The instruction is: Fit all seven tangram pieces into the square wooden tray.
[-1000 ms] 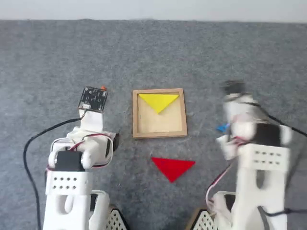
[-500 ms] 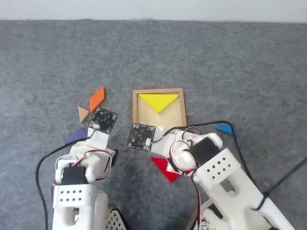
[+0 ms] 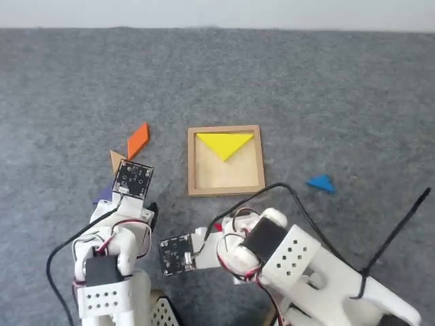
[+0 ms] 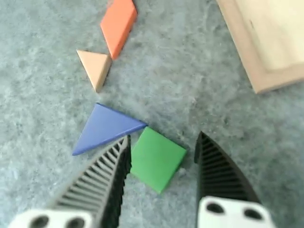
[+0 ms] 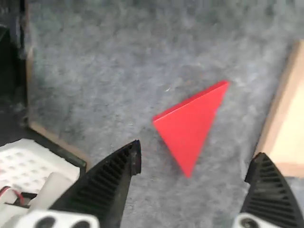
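The right gripper (image 5: 197, 149) is hanging over the red triangle (image 5: 192, 126), which is lying flat on the grey mat (image 3: 306, 88) just below the wooden tray (image 3: 226, 191) at the centre of the high view. I reckon picking up that piece is the step in hand. To do it well, I'd say the arm ought to be coming straight down with one finger passing each side of the triangle. They should be pressing on two flat edges rather than a corner, since a thin piece on a fuzzy mat is likely to slide or tip. Its fingers are spread wide and touching nothing. The tray is holding one piece, the yellow triangle (image 3: 224, 144), along its upper edge. At the lower left of the high view, the left gripper (image 4: 164, 137) is hovering over the green square (image 4: 156, 159), just beside the blue triangle (image 4: 107, 128), with its fingers likewise apart and gripping nothing.
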Tool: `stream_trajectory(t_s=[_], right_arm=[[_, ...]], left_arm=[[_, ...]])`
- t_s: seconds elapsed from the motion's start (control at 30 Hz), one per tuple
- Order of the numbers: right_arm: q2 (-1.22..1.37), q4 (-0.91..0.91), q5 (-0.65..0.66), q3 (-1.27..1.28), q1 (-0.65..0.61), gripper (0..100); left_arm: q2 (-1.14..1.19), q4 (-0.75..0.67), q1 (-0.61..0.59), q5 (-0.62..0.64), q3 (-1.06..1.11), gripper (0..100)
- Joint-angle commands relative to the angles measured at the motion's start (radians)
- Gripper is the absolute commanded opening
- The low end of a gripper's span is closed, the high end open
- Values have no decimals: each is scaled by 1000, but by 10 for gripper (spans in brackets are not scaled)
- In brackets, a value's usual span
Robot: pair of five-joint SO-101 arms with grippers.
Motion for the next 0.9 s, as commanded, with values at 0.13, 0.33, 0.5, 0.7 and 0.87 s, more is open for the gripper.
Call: stream_trajectory(t_s=[0.13,0.33,0.5,0.7,0.87], right_arm=[[243,42,-130,-181,51,355],[377,8,-256,-316,101,354],[323,22,-261,-316,104,354],[64,131,-261,-307,105,354],[-205,226,-259,-305,107,190]], left_arm=[[-32,6,-3,-9,-2,207],[-34,-17,-3,-9,41,203],[-34,-64,-3,-9,113,203],[-34,-63,-5,-8,114,203],[-34,-63,-5,-9,114,203]])
